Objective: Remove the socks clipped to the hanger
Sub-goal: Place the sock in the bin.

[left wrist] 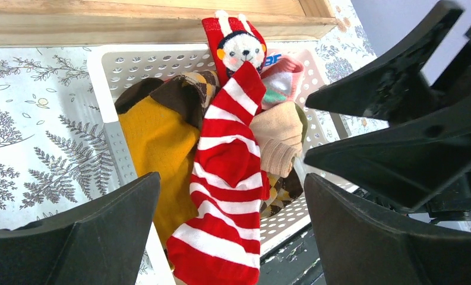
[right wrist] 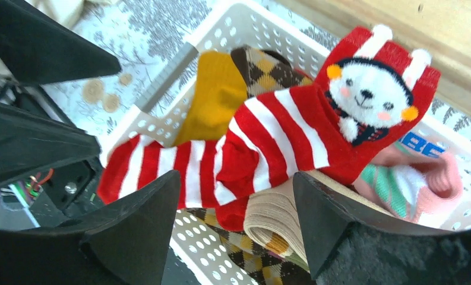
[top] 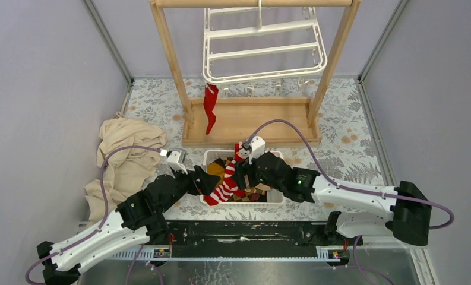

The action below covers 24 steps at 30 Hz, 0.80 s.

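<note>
The white grid hanger [top: 262, 47] hangs from the wooden rack [top: 250, 122]. One plain red sock [top: 210, 107] is still clipped at its left front corner. The red-white striped sock [top: 225, 189] drapes over the near rim of the white perforated basket [top: 208, 158], on top of mustard [left wrist: 155, 142], argyle [right wrist: 268, 68], tan [left wrist: 277, 139] and pink [right wrist: 423, 178] socks. The striped sock also shows in the left wrist view [left wrist: 227, 178] and the right wrist view [right wrist: 250, 148]. My left gripper [top: 204, 180] and right gripper [top: 243, 172] hover over the basket, both open and empty.
A beige cloth [top: 123, 157] lies crumpled on the floral mat to the left of the basket. The rack's wooden base board [top: 250, 139] sits just behind the basket. Grey walls close in both sides.
</note>
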Tool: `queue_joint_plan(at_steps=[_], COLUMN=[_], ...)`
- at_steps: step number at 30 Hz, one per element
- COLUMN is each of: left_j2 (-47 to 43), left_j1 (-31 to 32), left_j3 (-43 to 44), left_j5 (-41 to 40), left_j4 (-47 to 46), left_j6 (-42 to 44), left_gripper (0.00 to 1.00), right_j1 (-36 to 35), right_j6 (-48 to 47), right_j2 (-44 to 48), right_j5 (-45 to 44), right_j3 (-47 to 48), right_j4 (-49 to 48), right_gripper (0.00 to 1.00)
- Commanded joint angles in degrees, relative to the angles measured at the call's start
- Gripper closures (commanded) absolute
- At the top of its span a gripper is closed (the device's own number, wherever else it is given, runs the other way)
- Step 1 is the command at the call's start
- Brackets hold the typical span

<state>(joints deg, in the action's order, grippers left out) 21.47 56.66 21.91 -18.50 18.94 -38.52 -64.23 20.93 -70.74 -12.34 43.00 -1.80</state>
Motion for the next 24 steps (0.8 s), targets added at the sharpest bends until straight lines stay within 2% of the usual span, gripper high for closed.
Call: queue_joint_plan(at_steps=[1, 10, 15, 20, 24], left_j2=[0.1, 0.1, -0.7, -1.2, -0.7], left_j1=[0.5, 0.5, 0.5, 0.5, 0.5], left_j3=[1.9, 0.7, 0.1, -0.4, -0.3], left_j5=[-1.7, -1.3, -0.6, -0.7, -0.8], left_j4=[-0.3, -0.4, -0.3, -0.3, -0.4], left_j6=[-0.1, -1.0, -1.3, -1.3, -1.2], left_gripper=[0.01, 0.01, 0.01, 0.01, 0.01], right_j1=[0.0, 0.0, 0.0, -0.3, -1.0], right_j6=[-0.5, -0.4, 2.3, 6.5, 8.3], right_j2=[0.3, -14.8, -24.5, -26.3, -19.6], right_j5=[-1.5, -7.6, -7.5, -6.0, -8.3], right_j3=[2.1, 5.7, 7.5, 2.3, -3.8], right_j4=[0.7, -10.4, -8.0, -7.7, -6.4], right_gripper=[0.23, 0.29, 0.30, 0.30, 0.30])
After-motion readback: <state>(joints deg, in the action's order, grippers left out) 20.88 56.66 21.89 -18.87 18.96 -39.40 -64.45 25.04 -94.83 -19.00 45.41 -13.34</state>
